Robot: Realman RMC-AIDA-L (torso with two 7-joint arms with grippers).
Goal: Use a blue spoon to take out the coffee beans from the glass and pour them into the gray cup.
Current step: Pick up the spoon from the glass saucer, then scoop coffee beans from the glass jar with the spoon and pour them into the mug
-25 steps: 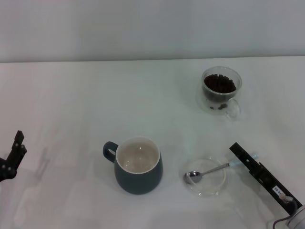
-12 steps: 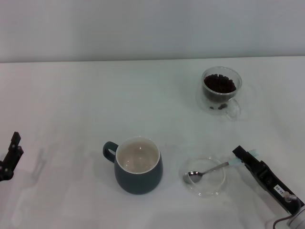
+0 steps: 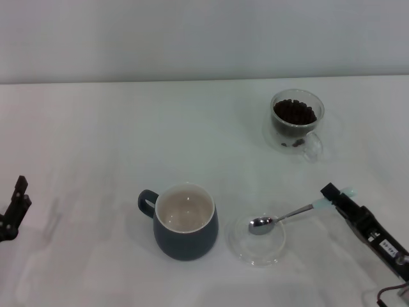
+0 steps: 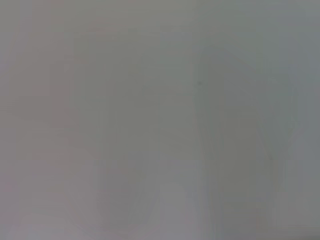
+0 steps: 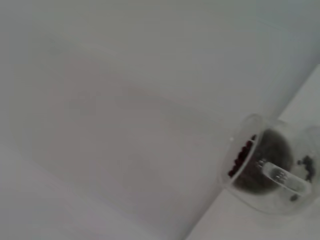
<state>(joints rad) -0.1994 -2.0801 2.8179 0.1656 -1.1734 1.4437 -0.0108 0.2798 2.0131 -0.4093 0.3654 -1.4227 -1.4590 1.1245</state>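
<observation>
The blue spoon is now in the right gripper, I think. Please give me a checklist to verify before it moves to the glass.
1. Right gripper shut on the blue spoon at its handle end: ok.
2. Spoon bowl free of the saucer: cannot tell; it hangs over the dish, tilted down.
3. Spoon bowl empty: ok.
4. Glass upright with coffee beans inside: ok.
5. Gray cup upright, empty, beside the saucer: ok.
6. Left gripper parked at the table's left edge, away from the path: ok.
</observation>
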